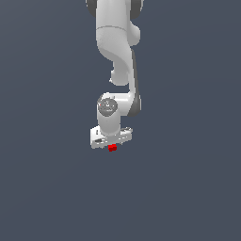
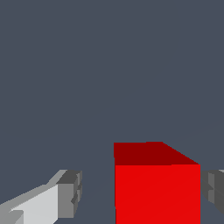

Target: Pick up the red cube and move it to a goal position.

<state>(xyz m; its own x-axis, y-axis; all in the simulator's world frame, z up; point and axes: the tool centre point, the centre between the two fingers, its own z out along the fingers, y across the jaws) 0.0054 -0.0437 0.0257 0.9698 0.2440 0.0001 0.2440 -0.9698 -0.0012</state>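
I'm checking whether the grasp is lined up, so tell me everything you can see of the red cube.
The red cube is a small, solid, bright-red block with plain, unmarked faces; its upper face looks darker than the one toward the wrist camera. In the wrist view it sits between the two grey fingertips, off-centre: close against one pad, with a clear gap to the other. In the exterior view the cube peeks out just under the white gripper, much smaller than it. Whether it rests on the grey floor cannot be told.
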